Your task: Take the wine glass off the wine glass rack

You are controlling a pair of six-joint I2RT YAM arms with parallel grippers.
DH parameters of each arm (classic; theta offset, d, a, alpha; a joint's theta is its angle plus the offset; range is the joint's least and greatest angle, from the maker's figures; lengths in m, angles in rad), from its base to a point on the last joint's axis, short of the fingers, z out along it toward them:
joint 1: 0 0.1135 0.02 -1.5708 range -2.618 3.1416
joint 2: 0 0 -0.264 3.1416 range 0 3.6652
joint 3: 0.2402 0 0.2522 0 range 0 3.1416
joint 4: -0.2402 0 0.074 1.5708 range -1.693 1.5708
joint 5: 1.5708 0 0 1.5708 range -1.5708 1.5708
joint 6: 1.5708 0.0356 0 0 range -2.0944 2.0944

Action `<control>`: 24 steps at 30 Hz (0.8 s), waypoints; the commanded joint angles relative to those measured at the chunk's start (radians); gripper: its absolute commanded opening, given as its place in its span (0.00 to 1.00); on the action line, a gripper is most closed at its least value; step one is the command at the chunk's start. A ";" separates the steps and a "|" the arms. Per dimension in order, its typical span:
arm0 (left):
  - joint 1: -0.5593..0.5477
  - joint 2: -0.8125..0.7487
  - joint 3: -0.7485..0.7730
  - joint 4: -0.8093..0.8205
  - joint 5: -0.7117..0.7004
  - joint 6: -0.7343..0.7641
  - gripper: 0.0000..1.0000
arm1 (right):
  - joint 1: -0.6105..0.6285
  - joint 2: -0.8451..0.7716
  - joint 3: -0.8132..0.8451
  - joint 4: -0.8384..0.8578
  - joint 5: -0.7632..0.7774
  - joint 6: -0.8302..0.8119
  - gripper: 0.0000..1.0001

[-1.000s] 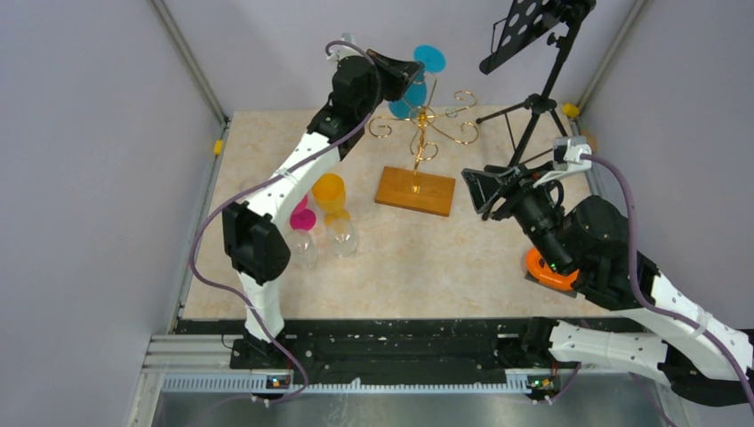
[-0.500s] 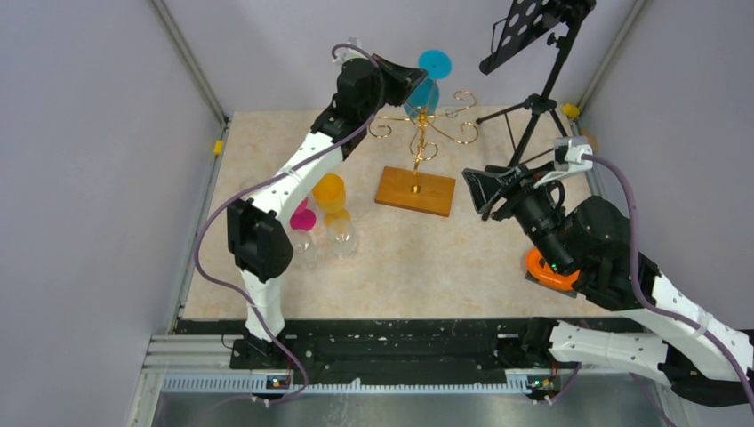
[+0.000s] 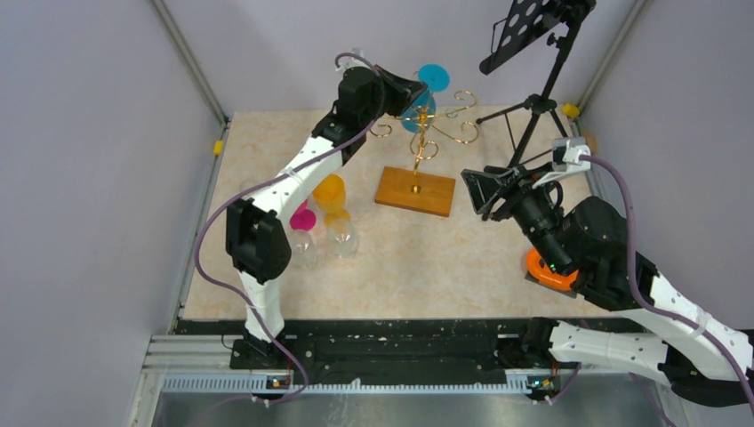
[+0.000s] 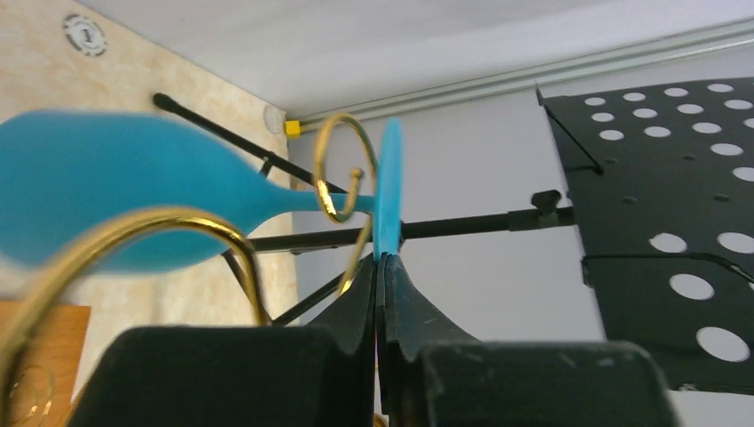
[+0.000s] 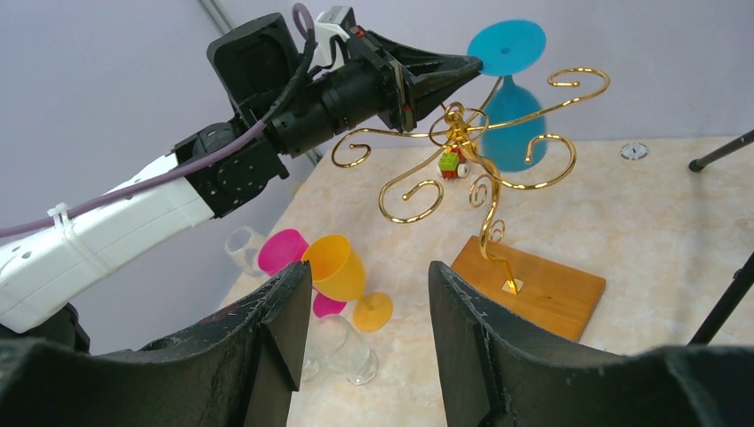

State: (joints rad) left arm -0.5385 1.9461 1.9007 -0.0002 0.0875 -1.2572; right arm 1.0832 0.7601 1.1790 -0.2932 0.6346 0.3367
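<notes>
Pinching wine glass (image 5: 514, 138), L gripper (image 4: 380, 261); R gripper (image 5: 369, 271) apart; beige tabletop (image 3: 427, 258), grey walls (image 3: 89, 178).

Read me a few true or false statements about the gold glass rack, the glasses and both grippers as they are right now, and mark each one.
1. The left gripper is pinched shut on the foot of the blue wine glass. True.
2. The right gripper holds an orange glass. False: it is open and empty; the orange glass is down on the table beside a pink glass.
3. The blue wine glass is upside down, foot above bowl. True.
4. The rack stands on a black metal base. False: its base is an orange-brown wooden base.
</notes>
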 commanded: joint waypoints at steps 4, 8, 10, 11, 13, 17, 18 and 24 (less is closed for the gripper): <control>0.003 -0.130 -0.080 0.039 -0.004 0.050 0.00 | -0.005 0.000 -0.009 0.040 -0.003 0.000 0.52; 0.010 -0.150 -0.076 0.037 -0.015 0.068 0.00 | -0.004 0.002 -0.008 0.040 -0.006 0.001 0.52; 0.015 -0.156 -0.074 0.037 -0.016 0.071 0.00 | -0.004 0.002 -0.010 0.040 -0.005 0.002 0.52; 0.018 -0.158 -0.074 0.037 -0.017 0.071 0.00 | -0.005 0.002 -0.010 0.041 -0.006 0.001 0.52; 0.026 -0.162 -0.072 0.041 -0.014 0.069 0.00 | -0.005 0.004 -0.009 0.042 -0.006 0.003 0.52; 0.039 -0.167 -0.071 0.045 -0.006 0.060 0.00 | -0.005 0.006 -0.008 0.041 -0.009 0.005 0.52; 0.040 -0.171 -0.077 0.043 -0.008 0.058 0.00 | -0.006 0.006 -0.009 0.041 -0.009 0.004 0.52; 0.050 -0.212 -0.134 0.051 -0.027 0.047 0.00 | -0.005 0.007 -0.009 0.040 -0.006 0.003 0.52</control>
State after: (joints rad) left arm -0.4988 1.8206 1.7901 -0.0036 0.0807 -1.2068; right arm 1.0832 0.7624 1.1694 -0.2821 0.6342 0.3374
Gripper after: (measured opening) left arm 0.005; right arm 0.524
